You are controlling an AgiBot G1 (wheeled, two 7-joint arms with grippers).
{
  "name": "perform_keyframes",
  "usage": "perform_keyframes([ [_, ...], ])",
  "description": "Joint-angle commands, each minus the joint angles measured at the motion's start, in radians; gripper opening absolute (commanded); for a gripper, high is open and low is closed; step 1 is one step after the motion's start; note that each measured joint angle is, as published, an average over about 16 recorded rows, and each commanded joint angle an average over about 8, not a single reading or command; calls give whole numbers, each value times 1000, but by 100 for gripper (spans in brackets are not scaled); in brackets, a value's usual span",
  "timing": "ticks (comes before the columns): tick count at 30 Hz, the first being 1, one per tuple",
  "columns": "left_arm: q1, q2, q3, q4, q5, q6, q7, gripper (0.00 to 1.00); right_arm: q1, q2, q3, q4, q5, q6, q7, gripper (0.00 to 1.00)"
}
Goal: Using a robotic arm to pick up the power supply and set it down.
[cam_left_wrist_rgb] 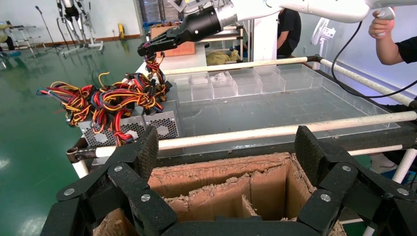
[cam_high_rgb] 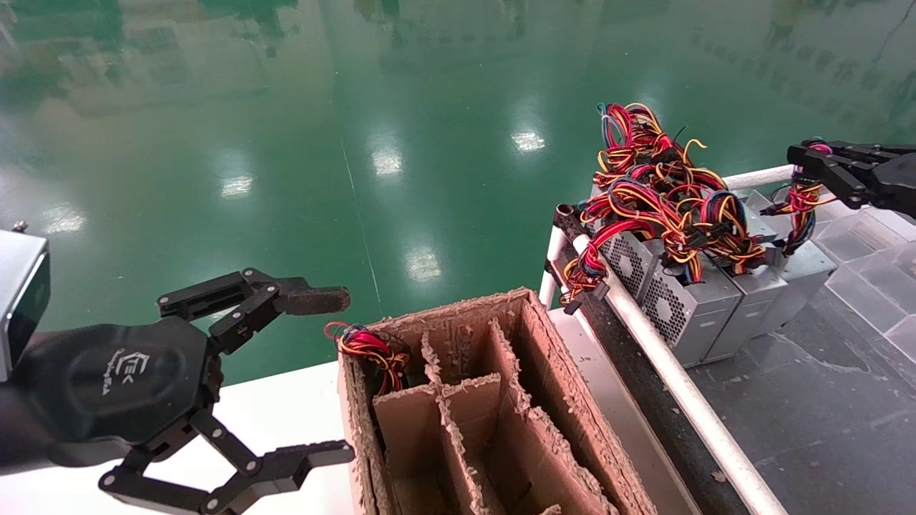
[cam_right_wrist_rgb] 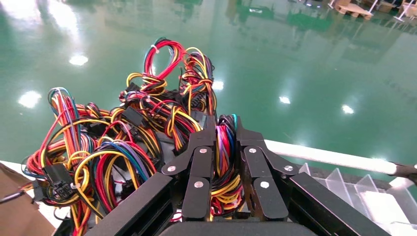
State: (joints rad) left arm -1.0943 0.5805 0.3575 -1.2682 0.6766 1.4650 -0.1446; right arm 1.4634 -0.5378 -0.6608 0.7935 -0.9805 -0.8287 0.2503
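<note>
Several grey power supplies stand in a row on a dark rack, their red, yellow and black wires tangled on top. My right gripper is above the right end of the row, shut on the upright wire bundle of the end power supply. That box looks level with its neighbours. My left gripper is open and holds nothing, beside the brown cardboard divider box. Wires of another power supply stick out of that box's far left compartment.
A white pipe rail runs between the cardboard box and the rack. Clear plastic dividers lie past the row on the right. A person's arm shows at the rack's far side. Green floor lies beyond.
</note>
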Motion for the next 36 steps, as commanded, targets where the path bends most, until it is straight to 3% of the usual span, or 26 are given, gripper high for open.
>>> perform_keyframes([
  [1,0,0,0,0,0,0,0,100,8,-7,2,-18,5,-15,-8,100],
  [13,0,0,0,0,0,0,0,100,5,10,13,-66,19,-35,-29,100],
  [25,0,0,0,0,0,0,0,100,-12,44,38,6,52,-12,-22,100],
  [36,0,0,0,0,0,0,0,100,-65,50,139,124,204,-53,-108,100],
])
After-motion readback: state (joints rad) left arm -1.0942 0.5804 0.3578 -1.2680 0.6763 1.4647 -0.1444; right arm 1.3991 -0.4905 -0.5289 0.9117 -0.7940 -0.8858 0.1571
